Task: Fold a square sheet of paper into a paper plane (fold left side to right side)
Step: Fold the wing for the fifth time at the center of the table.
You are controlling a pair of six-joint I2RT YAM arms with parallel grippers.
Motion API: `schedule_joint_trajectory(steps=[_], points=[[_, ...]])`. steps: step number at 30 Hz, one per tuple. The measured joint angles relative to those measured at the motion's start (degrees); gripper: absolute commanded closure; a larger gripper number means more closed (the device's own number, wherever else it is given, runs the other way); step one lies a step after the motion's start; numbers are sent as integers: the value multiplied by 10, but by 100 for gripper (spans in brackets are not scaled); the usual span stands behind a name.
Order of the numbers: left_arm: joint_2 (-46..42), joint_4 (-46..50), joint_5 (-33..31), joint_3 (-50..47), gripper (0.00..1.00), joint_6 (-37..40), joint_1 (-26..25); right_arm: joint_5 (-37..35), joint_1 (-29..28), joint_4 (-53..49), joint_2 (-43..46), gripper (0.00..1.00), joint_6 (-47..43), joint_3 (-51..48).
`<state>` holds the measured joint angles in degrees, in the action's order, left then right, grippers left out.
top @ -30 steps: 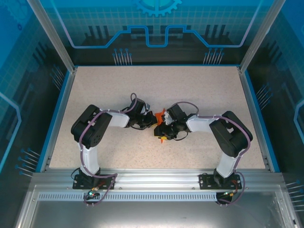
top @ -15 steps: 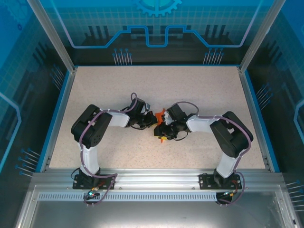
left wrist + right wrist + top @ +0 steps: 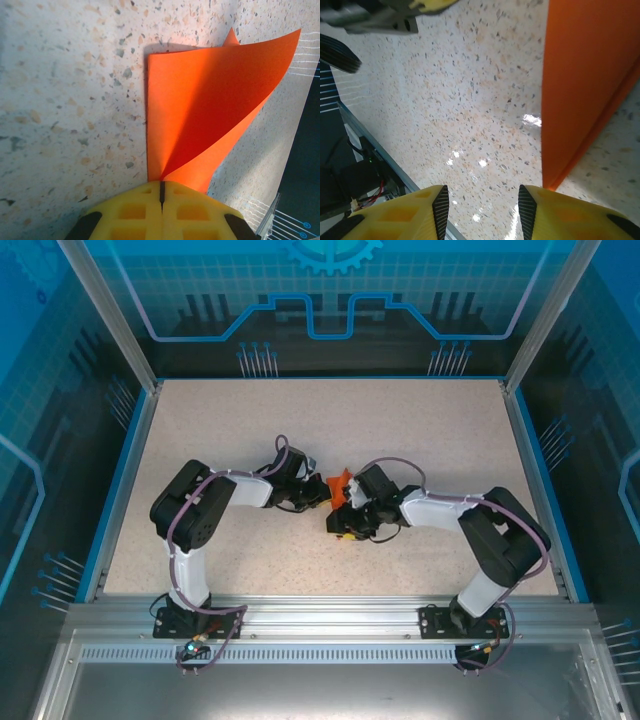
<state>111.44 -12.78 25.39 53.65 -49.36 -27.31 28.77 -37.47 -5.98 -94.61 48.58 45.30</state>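
The orange square sheet of paper [image 3: 200,105] lies in the middle of the table [image 3: 420,430], creased, with one flap on the surface and the other curling up. My left gripper [image 3: 161,186] is shut on the near point where the two flaps meet. From above, the left gripper [image 3: 318,497] sits at the sheet's [image 3: 338,484] left side. My right gripper [image 3: 482,202] is open with bare table between its fingers, and the sheet's [image 3: 585,75] lower corner ends just beside its right finger [image 3: 555,210]. From above, the right gripper [image 3: 341,525] is just in front of the sheet.
The speckled table has a blue raised rim [image 3: 128,475] on the left, right and far sides. Aluminium frame posts [image 3: 105,310] stand at the far corners. A metal rail [image 3: 320,615] holding both arm bases runs along the near edge.
The right arm's elbow has swung out toward the near right, and its jaws have parted slightly. The left gripper stays shut on the paper.
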Motion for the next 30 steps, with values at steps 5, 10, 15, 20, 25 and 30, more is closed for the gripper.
schedule_joint_trajectory(steps=[5, 10, 15, 20, 25, 30], points=[[0, 0, 0, 0, 100, 0, 0, 3, -9, 12, -21, 56, 3, 0], [0, 0, 0, 0, 100, 0, 0, 2, -10, 16, -34, 56, 5, 2], [1, 1, 0, 2, 100, 0, 1, -1, -10, 0, -46, 57, 5, 15], [2, 1, 0, 3, 100, 0, 1, -6, -10, -35, -59, 57, 4, 35], [2, 6, 0, 6, 100, 4, 1, 4, -10, -32, -61, 56, -1, 36], [2, 7, 0, 6, 100, 5, 1, 21, 0, -40, -22, 55, -25, 23]])
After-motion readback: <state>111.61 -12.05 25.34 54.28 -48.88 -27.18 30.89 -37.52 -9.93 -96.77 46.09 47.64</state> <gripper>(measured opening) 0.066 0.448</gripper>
